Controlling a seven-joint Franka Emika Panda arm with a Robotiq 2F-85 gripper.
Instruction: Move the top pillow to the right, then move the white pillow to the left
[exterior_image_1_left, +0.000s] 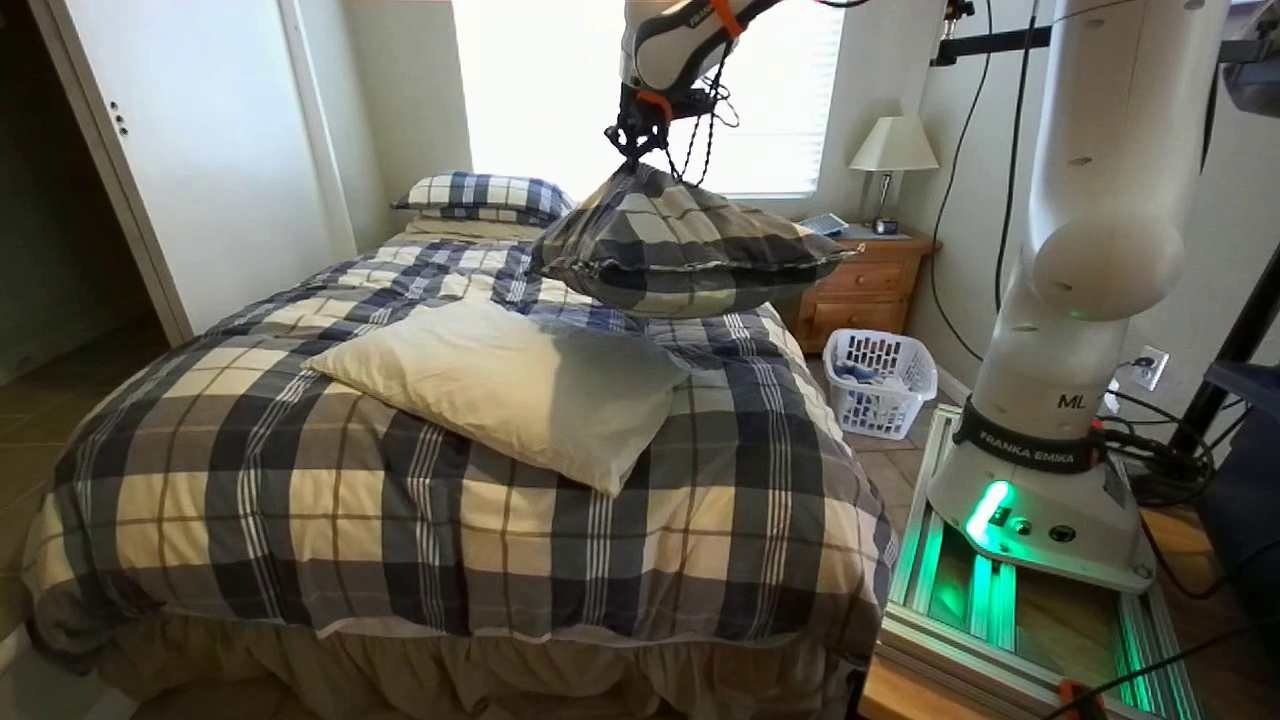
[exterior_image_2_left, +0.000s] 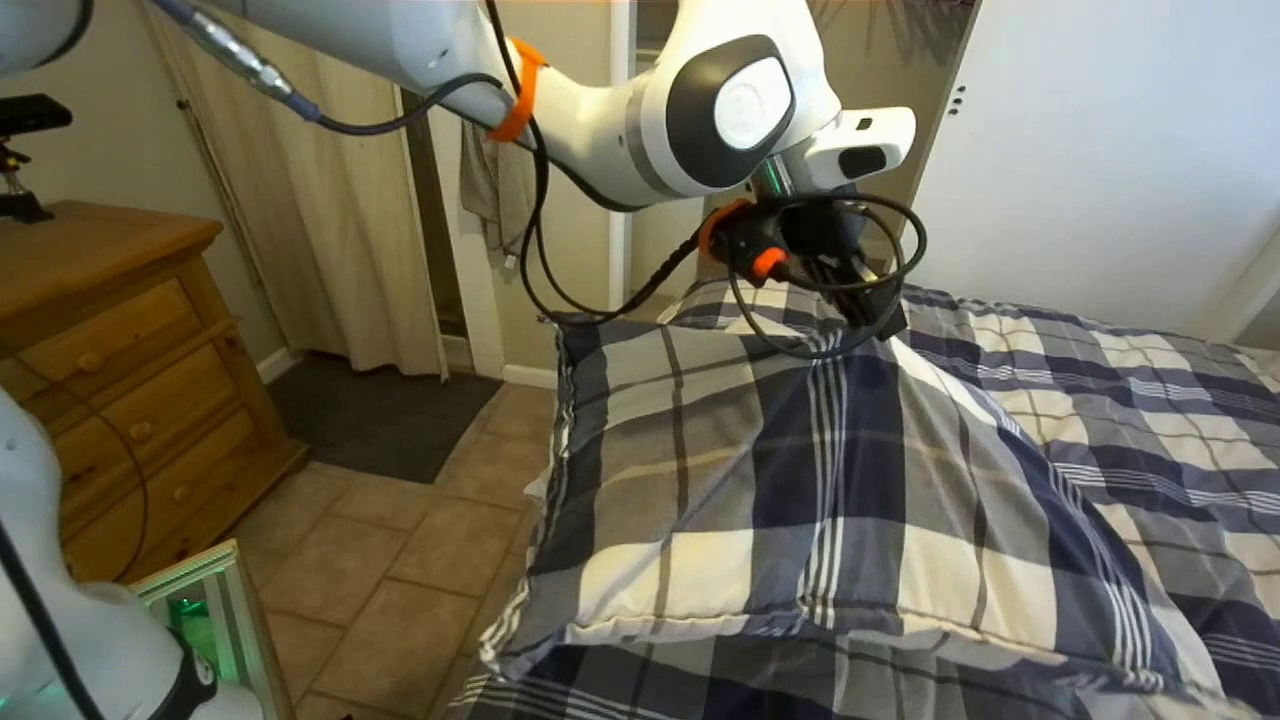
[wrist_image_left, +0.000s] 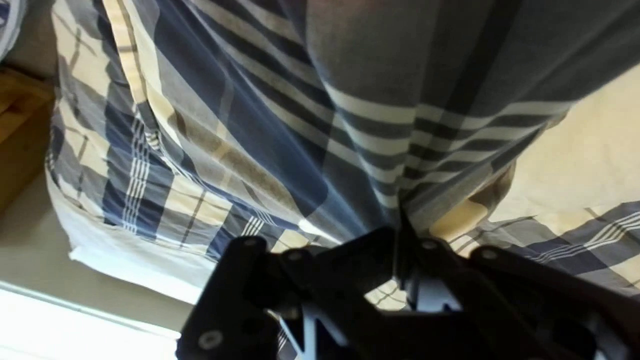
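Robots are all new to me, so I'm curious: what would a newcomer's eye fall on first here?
Probably the plump plaid pillow, held up by one pinched spot in the black tool of the robot arm, above a bedspread of matching plaid. Next, in an exterior view, the plain cream pillow lying askew on that bedspread, partly shaded. Then the bright green light on the arm's base, right of the bedspread there.

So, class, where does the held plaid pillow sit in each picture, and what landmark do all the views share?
In an exterior view: held pillow in the upper half, just right of centre.
In an exterior view: held pillow large, across the lower middle and right.
Wrist view: held pillow fills the upper middle, narrowing downward.
Shared landmark: the gripper, pinching it.
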